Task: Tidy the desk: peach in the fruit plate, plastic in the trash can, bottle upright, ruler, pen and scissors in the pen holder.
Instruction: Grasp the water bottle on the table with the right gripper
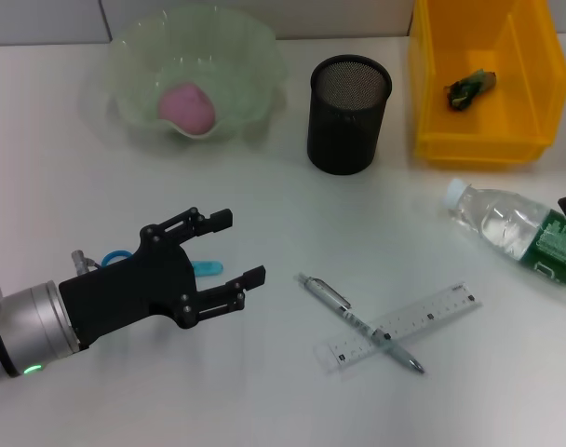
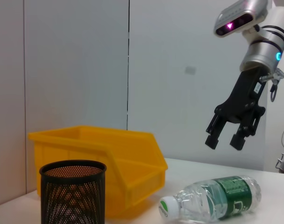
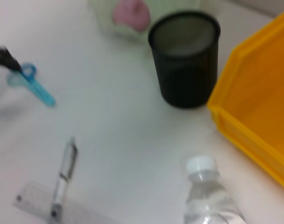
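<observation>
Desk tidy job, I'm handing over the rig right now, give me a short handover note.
Left gripper: open, above the scissors.
Right gripper: open, hanging above the bottle.
Done: peach in the plate; plastic in the yellow bin.
Left: bottle lies on its side; pen lies across the ruler; scissors on the desk. Pen holder looks empty.

White desk (image 1: 264, 233), pale panelled wall (image 2: 76, 60)
</observation>
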